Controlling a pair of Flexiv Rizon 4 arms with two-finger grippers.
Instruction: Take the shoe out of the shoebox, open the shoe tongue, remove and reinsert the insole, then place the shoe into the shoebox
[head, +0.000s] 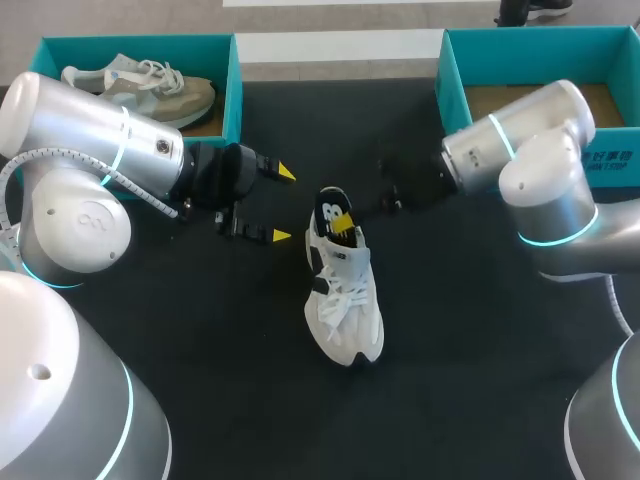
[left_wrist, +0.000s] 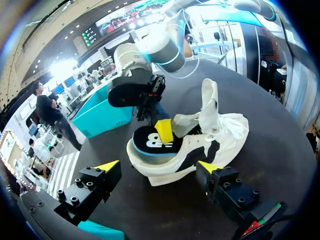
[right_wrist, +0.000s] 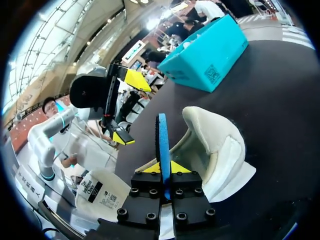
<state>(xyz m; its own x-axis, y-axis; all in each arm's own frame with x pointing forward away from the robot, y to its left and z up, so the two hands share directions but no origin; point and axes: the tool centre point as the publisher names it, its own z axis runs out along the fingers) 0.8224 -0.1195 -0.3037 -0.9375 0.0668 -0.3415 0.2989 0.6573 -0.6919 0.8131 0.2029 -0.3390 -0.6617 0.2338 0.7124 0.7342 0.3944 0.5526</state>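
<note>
A white shoe lies in the middle of the black table, heel toward the back. Its black insole with a blue edge stands partly out of the heel opening. My right gripper is shut on the insole's upper end. In the right wrist view the insole runs edge-on between the right gripper's yellow tips, above the shoe. My left gripper hangs open just left of the heel, touching nothing. The left wrist view shows the left gripper in front of the shoe and insole.
A teal shoebox at the back left holds a second, beige shoe. Another teal shoebox stands at the back right behind my right arm. Bare black tabletop surrounds the white shoe.
</note>
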